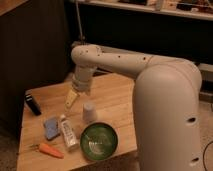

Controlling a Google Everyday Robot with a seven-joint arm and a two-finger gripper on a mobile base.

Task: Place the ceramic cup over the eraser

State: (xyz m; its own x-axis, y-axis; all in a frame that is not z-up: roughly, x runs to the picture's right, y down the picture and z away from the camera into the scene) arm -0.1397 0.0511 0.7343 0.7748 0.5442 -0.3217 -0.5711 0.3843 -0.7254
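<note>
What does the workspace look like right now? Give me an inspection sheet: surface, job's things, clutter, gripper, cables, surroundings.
Surface: wooden table, light-coloured.
Job's things: ceramic cup stands near the table's middle, behind the green bowl; eraser lies by the left edge, apart from the cup, uncovered.
Clutter: blue pad, white tube, carrot and the green bowl, all toward the front.
Gripper: gripper open, holds nothing, hangs over the table just left of the cup.
Cables: a dark one on the floor at right.
Surroundings: dark cabinet at left, shelf behind, speckled floor.
</note>
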